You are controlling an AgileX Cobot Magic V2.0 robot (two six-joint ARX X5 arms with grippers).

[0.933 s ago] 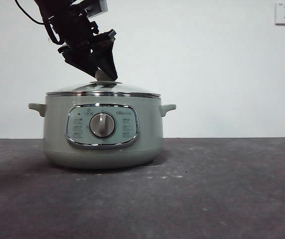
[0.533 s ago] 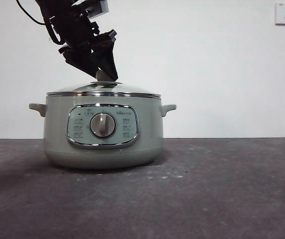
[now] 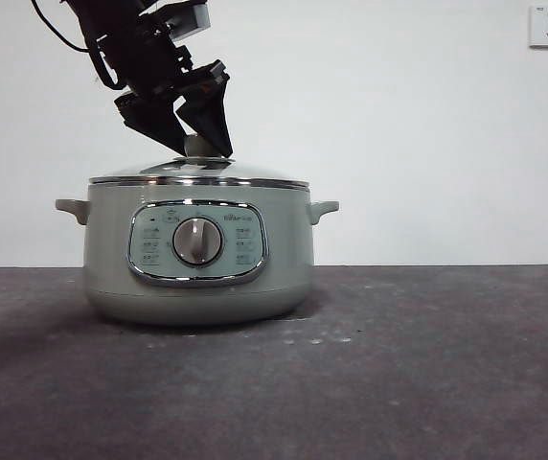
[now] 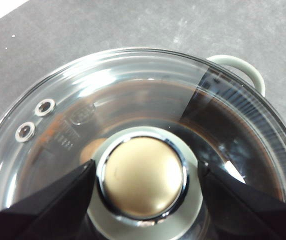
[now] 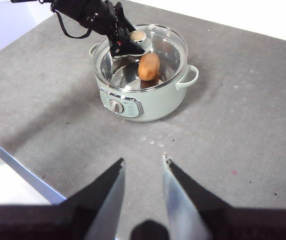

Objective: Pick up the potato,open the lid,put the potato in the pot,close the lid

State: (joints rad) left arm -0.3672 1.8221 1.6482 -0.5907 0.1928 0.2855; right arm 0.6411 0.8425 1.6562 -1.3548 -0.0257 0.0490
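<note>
Lid (image 3: 198, 171) sat on pot (image 3: 197, 259), potato (image 5: 148, 66) inside.
I saw left gripper (image 4: 143, 175) released, jaws flanking the knob (image 4: 142, 177); right gripper (image 5: 142, 167) idle, nearly closed, lower center.

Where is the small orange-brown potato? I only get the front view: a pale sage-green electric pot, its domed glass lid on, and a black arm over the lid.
Observer: Inside the pale sage-green electric pot. The right wrist view shows the small orange-brown potato through the domed glass lid.
Operator: Which arm is over the lid?
Observer: The left gripper. Its wrist view shows its jaws open, one on each side of the round chrome-ringed knob.
Operator: And the other arm?
Observer: The right gripper hangs nearly closed over the grey table, apart from the pot.
</note>
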